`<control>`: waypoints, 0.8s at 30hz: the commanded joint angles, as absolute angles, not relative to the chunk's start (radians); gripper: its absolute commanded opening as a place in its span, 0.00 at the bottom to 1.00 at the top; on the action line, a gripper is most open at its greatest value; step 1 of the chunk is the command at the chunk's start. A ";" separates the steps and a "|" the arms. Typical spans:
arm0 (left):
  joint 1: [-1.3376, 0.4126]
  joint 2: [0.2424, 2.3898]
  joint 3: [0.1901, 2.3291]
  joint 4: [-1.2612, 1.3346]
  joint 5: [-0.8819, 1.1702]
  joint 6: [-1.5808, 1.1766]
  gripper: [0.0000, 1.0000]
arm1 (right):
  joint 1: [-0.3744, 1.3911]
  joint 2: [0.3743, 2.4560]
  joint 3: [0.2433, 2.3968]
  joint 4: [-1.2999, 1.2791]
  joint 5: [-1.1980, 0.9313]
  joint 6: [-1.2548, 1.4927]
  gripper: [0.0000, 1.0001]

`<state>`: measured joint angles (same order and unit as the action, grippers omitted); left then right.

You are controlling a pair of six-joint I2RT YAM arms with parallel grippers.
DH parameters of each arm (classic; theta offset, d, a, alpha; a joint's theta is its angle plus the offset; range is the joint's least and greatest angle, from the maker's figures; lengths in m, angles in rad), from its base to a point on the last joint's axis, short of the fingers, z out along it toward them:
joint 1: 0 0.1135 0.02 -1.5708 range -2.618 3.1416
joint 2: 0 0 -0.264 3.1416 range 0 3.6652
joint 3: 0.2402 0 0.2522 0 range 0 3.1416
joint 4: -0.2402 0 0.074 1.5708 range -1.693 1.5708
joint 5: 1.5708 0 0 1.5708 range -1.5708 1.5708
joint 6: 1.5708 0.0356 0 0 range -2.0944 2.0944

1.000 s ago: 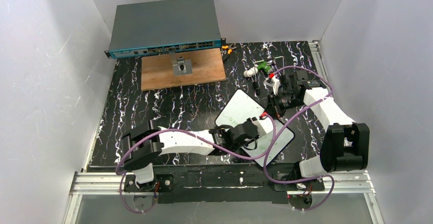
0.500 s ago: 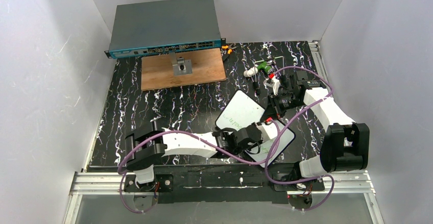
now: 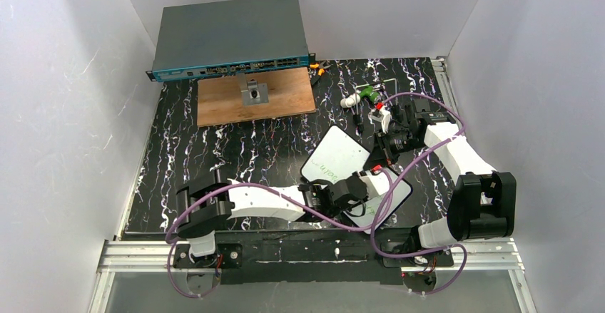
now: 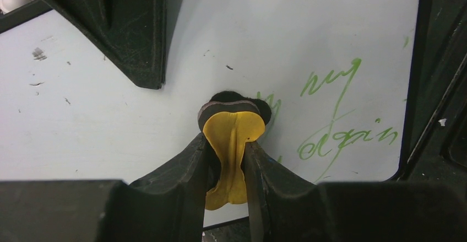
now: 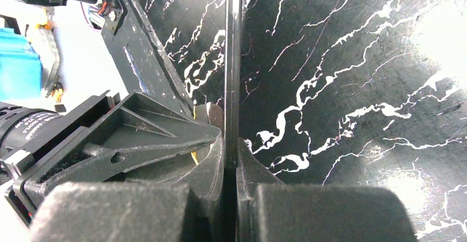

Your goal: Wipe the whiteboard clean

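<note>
while r tool (image 5: 231, 155) pinches whiteboard (image 3: 341, 152) edge, l arm (image 3: 264, 200) lies low w/ l tool (image 4: 231, 145) clenching yellow eraser (image 4: 231, 127).

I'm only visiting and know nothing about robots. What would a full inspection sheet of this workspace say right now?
Surface: black tabletop with white veining.
Job's things: small glossy white rectangular whiteboard lies askew near the arms, green handwriting on it.
Clutter: flat grey network switch, brown wooden board carrying a small grey metal bracket, small green and white parts.
Grippers: left gripper shut on a yellow eraser with dark pad, pad touching the whiteboard; right gripper shut on the whiteboard's rim.
Cables: purple cables loop over both arms.
Surroundings: plain white walls on three sides.
</note>
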<state>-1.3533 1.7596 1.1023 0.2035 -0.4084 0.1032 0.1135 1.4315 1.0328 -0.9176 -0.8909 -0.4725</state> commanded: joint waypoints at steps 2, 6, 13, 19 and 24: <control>-1.299 1.715 1.074 0.163 -0.487 0.093 0.00 | 0.120 1.405 1.062 -0.867 -0.930 -0.531 0.01; -1.298 1.717 1.083 0.155 -0.476 0.084 0.00 | 0.120 1.404 1.062 -0.867 -0.930 -0.532 0.01; -1.324 1.698 1.070 0.176 -0.413 0.066 0.00 | 0.118 1.404 1.062 -0.866 -0.930 -0.531 0.01; -1.368 1.690 1.043 0.244 -0.350 0.053 0.00 | 0.118 1.406 1.062 -0.866 -0.931 -0.531 0.01; -1.366 1.687 1.038 0.261 -0.390 0.046 0.00 | 0.118 1.409 1.062 -0.868 -0.930 -0.532 0.01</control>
